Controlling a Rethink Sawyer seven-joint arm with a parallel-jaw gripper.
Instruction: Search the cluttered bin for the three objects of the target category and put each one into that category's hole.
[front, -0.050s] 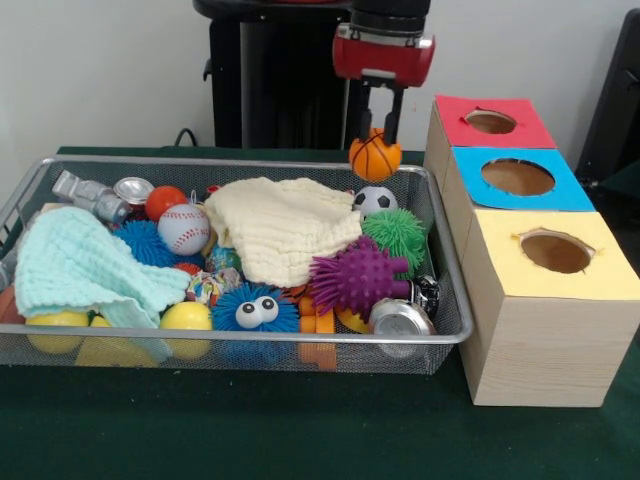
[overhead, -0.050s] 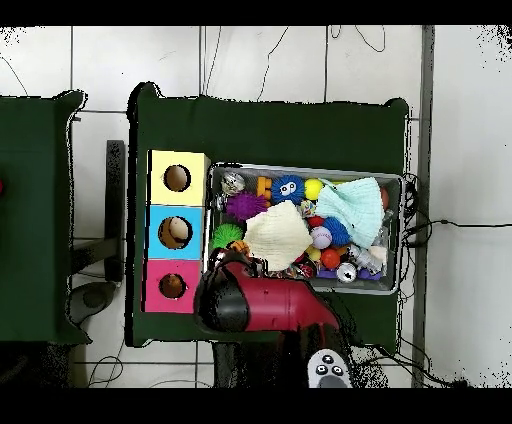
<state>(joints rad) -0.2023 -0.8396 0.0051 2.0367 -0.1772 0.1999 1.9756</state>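
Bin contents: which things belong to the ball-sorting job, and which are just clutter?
Job: gripper holding small basketball; baseball; soccer ball; three boxes with holes, red, blue, yellow.

Clutter: cream cloth; mint cloth; purple spiky ball; can.

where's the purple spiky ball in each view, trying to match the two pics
Front view: the purple spiky ball lies in the bin's right half, near the front wall, below the green spiky ball.
Overhead view: the purple spiky ball sits at the bin's left end, beside the blue box, above the green spiky ball.
Shared landmark: the cream cloth lies right next to it in both.
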